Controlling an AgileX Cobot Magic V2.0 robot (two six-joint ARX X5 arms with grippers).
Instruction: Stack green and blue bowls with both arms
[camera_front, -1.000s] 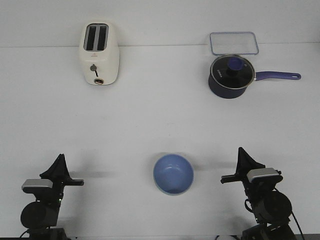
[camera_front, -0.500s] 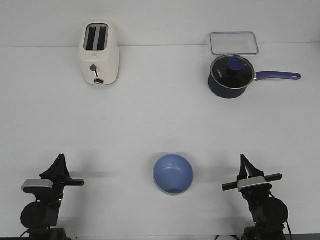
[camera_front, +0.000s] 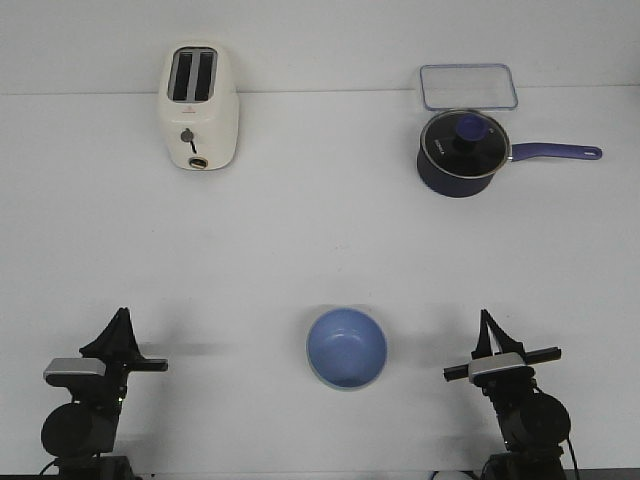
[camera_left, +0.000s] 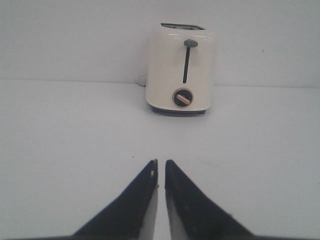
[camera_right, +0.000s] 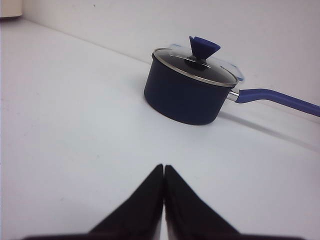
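Observation:
The light blue bowl (camera_front: 346, 346) stands upright on the white table near the front middle, between my two arms. A thin pale rim shows under its front edge (camera_front: 335, 385); I cannot tell whether this is the green bowl, which I do not see elsewhere. My left gripper (camera_front: 122, 314) is at the front left, shut and empty, well left of the bowl; in the left wrist view (camera_left: 161, 162) its jaws stand almost together. My right gripper (camera_front: 485, 316) is at the front right, shut and empty; it also shows in the right wrist view (camera_right: 164, 166). Neither wrist view shows a bowl.
A cream toaster (camera_front: 200, 95) stands at the back left, also in the left wrist view (camera_left: 182, 70). A dark navy saucepan (camera_front: 460, 152) with a glass lid and long handle stands at the back right, also in the right wrist view (camera_right: 187, 95). A clear container (camera_front: 468, 86) lies behind it.
The right arm has turned to point straight ahead and drawn back a little toward the table's front edge. The left arm and the bowl have not moved.

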